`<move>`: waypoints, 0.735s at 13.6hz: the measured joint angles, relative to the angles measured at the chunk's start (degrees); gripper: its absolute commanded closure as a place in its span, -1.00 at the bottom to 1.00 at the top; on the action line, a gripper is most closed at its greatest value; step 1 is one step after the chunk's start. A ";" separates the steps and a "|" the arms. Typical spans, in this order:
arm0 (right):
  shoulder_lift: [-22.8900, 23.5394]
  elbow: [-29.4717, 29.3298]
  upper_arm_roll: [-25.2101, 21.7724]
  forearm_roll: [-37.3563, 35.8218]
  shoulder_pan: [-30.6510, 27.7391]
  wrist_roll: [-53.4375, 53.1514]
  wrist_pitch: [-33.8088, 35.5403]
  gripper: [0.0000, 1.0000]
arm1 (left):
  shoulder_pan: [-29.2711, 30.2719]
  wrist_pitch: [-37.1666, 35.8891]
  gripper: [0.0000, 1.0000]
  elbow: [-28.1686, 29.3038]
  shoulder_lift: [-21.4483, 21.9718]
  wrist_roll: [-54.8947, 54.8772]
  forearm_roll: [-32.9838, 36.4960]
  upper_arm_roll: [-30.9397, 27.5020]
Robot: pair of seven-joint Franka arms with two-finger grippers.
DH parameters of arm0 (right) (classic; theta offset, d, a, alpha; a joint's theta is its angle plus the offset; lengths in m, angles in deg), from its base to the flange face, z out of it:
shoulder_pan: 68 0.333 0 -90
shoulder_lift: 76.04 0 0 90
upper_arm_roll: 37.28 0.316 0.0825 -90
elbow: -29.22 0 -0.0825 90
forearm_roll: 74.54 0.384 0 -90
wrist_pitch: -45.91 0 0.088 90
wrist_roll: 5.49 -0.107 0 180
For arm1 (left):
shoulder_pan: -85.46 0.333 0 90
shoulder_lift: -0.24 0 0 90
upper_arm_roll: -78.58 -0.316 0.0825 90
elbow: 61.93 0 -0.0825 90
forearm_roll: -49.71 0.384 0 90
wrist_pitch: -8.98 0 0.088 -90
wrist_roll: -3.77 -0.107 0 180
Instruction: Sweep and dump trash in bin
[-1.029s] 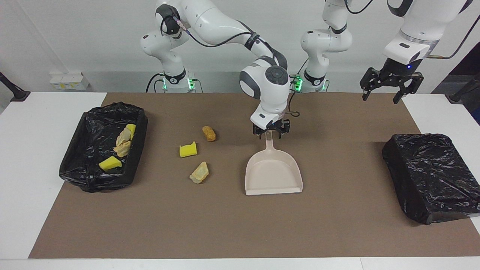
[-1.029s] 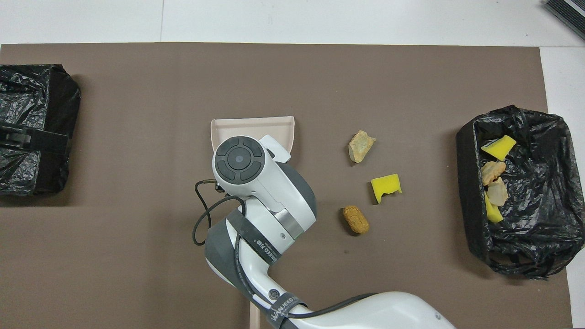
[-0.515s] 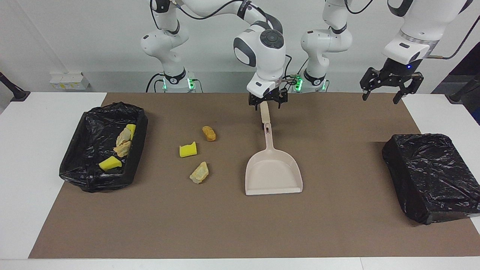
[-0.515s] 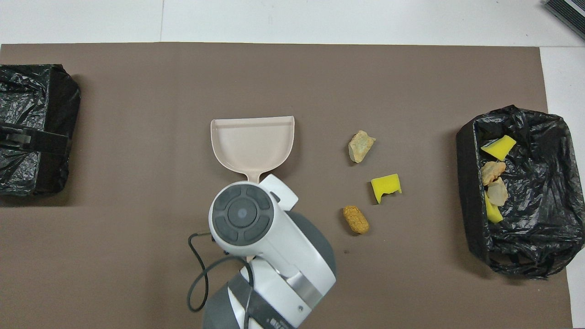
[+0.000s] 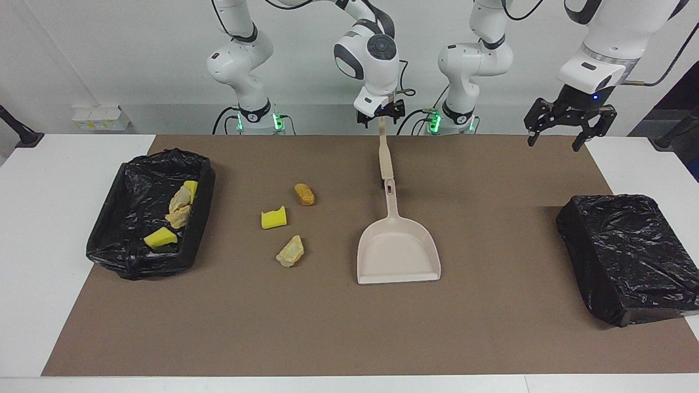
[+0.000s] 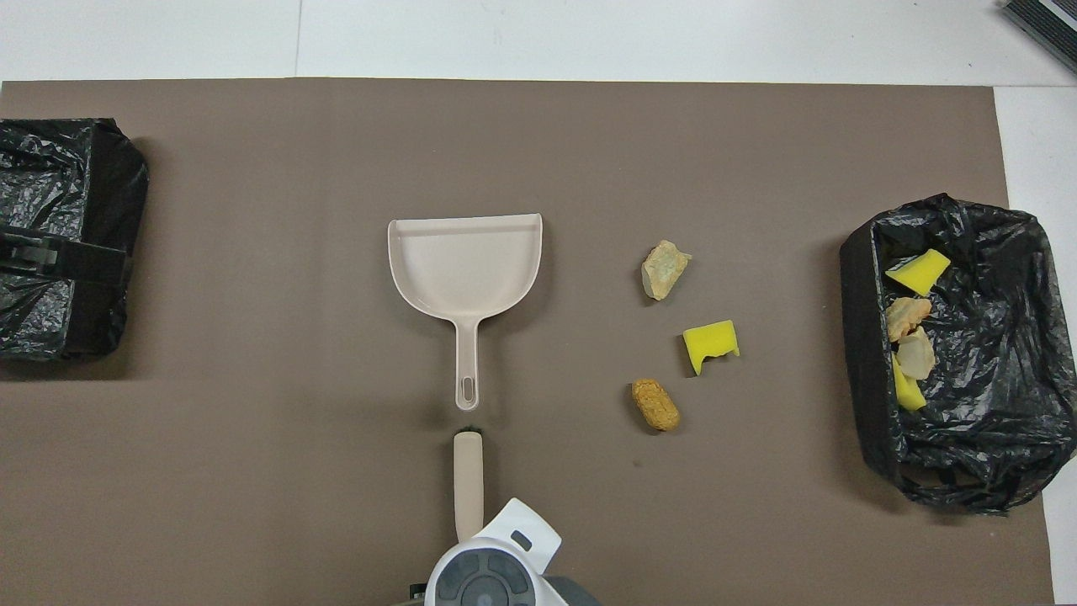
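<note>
While the right gripper [image 5: 380, 115] is open above a beige brush handle [image 5: 384, 158] at the counter's robot-side edge, the left gripper [image 5: 569, 129] hangs spread open near a corner. Three trash chunks [image 5: 273, 218] lie mid-counter beside the dustpan [image 5: 397, 252]; others fill the bin [image 5: 131, 256].

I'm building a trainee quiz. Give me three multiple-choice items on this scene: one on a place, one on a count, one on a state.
1. Where does the dustpan lie?
A in a bin
B on the brown mat
C in a pincer

2. How many loose pieces lie on that mat?
A one
B three
C six

3. What does the right pincer hold?
A nothing
B a cloth
C the brush

Answers:
1. B, it rests flat there, untouched.
2. B, the yellow sponge, orange lump and tan lump.
3. A, it is open above the brush.
</note>
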 measured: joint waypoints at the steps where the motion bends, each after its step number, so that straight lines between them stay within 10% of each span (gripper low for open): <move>1: 0.04 1.75 0.05 0.08 1.50 -1.90 -2.34 -1.00 | 0.00 -0.03 -1.00 0.00 0.00 0.00 0.00 0.11; 4: 0.06 3.86 0.07 0.15 3.10 -4.28 -4.20 -0.97 | -0.01 -0.06 -1.00 0.00 0.00 0.01 0.00 0.30; 10: 0.45 5.74 0.06 0.29 4.98 -5.23 -6.75 -0.21 | 0.01 -0.06 -1.00 0.00 0.00 0.01 0.00 0.16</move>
